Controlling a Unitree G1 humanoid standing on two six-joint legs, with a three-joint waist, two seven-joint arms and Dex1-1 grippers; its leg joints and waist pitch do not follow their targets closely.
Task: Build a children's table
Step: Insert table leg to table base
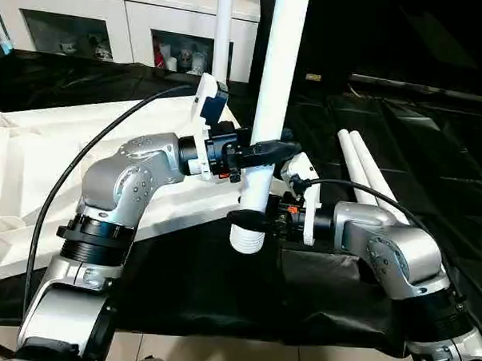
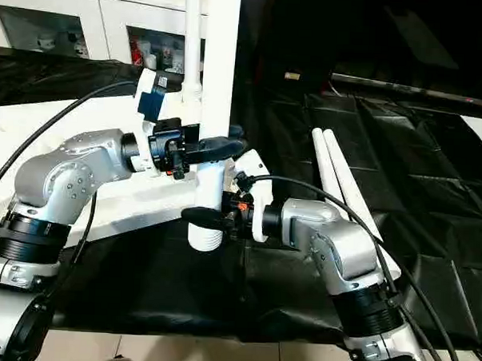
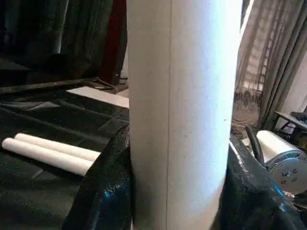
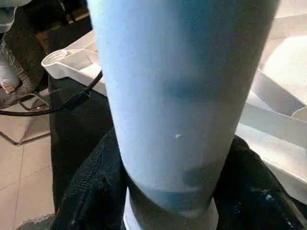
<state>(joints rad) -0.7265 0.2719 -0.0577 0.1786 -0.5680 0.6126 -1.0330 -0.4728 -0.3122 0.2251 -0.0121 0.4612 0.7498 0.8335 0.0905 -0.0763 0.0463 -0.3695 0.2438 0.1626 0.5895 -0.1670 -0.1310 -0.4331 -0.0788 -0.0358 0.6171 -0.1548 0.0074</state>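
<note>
A white tapered leg (image 1: 278, 70) stands upright above the black table's front edge, its ribbed end (image 1: 247, 240) pointing down. My left gripper (image 1: 262, 149) is shut on the leg's middle from the left. My right gripper (image 1: 249, 221) is closed around it lower down, just above the ribbed end, with fingers (image 4: 91, 191) pressed against both sides. The children's table top (image 2: 144, 199) lies behind my left arm, and its round corner socket (image 4: 61, 58) shows in the right wrist view. Another leg (image 1: 222, 36) rises upright behind it. Two more legs (image 1: 369, 174) lie side by side on the right.
The work table is covered in black sheet (image 1: 434, 157), with the white table top on its left part. A black cable (image 1: 73, 173) loops over my left arm. White cabinets (image 1: 88, 26) stand at the back. The floor (image 1: 217, 355) shows below the front edge.
</note>
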